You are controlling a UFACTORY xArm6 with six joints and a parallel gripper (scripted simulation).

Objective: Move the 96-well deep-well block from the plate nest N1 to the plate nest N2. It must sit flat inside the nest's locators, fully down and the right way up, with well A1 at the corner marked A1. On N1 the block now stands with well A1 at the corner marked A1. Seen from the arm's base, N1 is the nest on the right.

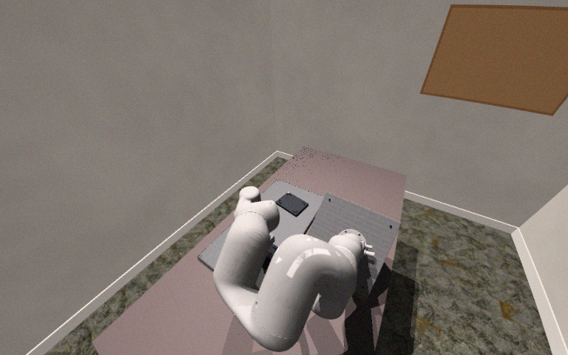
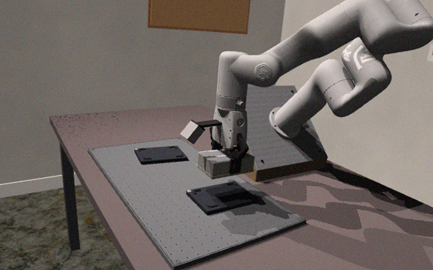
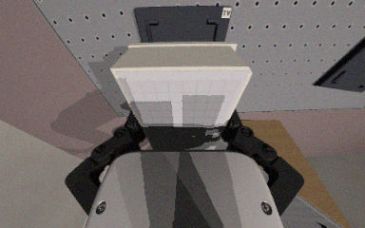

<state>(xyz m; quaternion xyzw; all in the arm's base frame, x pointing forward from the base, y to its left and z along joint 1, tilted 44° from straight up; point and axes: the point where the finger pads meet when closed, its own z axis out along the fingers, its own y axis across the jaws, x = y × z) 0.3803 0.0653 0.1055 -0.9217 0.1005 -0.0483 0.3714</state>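
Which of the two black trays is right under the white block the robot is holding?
The nearer black nest, shaded by the arm. The block hangs in the gripper just above it. The other nest lies off to the side, unshaded.

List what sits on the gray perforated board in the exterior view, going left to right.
Empty plate nest → deep-well block held above the board in the gripper → second empty plate nest, which the block's shadow darkens.
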